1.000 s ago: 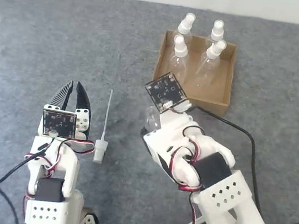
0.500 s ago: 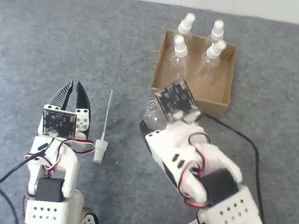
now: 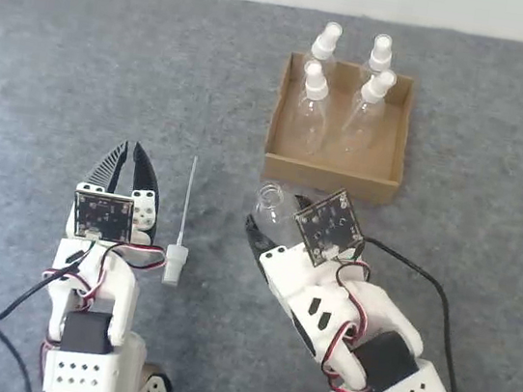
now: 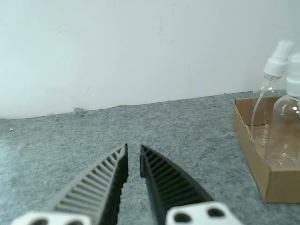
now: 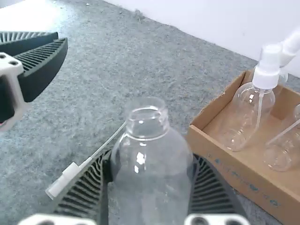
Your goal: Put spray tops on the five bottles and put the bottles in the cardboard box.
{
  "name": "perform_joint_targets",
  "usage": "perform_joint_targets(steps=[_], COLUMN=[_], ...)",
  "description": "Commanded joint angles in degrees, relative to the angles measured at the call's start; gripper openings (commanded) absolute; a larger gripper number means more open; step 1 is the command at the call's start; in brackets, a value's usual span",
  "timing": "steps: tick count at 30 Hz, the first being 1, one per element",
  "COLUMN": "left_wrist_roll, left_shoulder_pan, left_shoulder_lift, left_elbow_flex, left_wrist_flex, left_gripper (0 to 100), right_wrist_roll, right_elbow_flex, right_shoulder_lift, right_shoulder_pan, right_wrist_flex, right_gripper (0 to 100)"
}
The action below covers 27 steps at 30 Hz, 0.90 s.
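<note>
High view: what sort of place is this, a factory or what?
Probably a tabletop robot test bench: grey felt covering against a bare white wall, the left gripper empty, the right gripper holding a capless bottle near a cardboard box.

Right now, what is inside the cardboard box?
Four spray-topped bottles stand in the cardboard box: a front pair and a back pair. The front pair covers most of the back pair's bodies. The floor under them is visible.

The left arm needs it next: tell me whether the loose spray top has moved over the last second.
No. The spray top lies where it was, equally far from the cardboard box, beside the left pincer.
</note>
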Motion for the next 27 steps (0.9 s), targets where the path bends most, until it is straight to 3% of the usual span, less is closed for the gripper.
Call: perform_joint_targets(steps=[1,18,27], left_wrist_roll=[0.5,1.8,4.6], left_shoulder_pan=[-0.2,-0.1,-0.1], left_shoulder_lift=[-1.1,-1.1,-1.1], left_elbow_flex=[-0.7,-1.1,-2.5], left_wrist_flex=[-1.5,-1.6,-1.3], left_gripper=[4,4,4], right_wrist_roll=[-0.3,-0.6,-0.6], right_elbow_flex=[1.4,10.7,11.3], right_shoulder_lift=[-1.9,-2.0,-2.0], right_shoulder_pan=[-0.2,-0.2,-0.2], right_wrist_flex=[-4.2,-16.7,-17.4], right_gripper=[6.9,6.9,6.9])
